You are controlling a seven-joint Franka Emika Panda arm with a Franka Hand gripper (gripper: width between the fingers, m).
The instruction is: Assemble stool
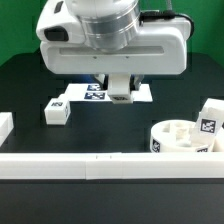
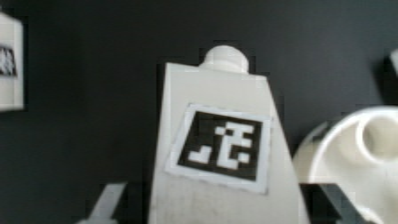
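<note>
My gripper (image 1: 120, 97) is shut on a white stool leg (image 2: 217, 130), hanging just above the black table. In the wrist view the leg fills the middle, showing a black-and-white tag and a rounded peg tip pointing away. A grey finger (image 2: 111, 204) presses each side of it, the gripper (image 2: 214, 206) closed around its near end. The round white seat (image 1: 180, 141) lies at the exterior view's right, and its rim (image 2: 361, 150) appears beside the held leg. A second leg (image 1: 57, 111) lies at the left. A third leg (image 1: 209, 119) leans at the seat's right edge.
The marker board (image 1: 92, 93) lies flat behind the gripper. A long white rail (image 1: 100, 165) runs along the front edge. A white rail end (image 1: 5, 126) sits at the exterior view's left edge.
</note>
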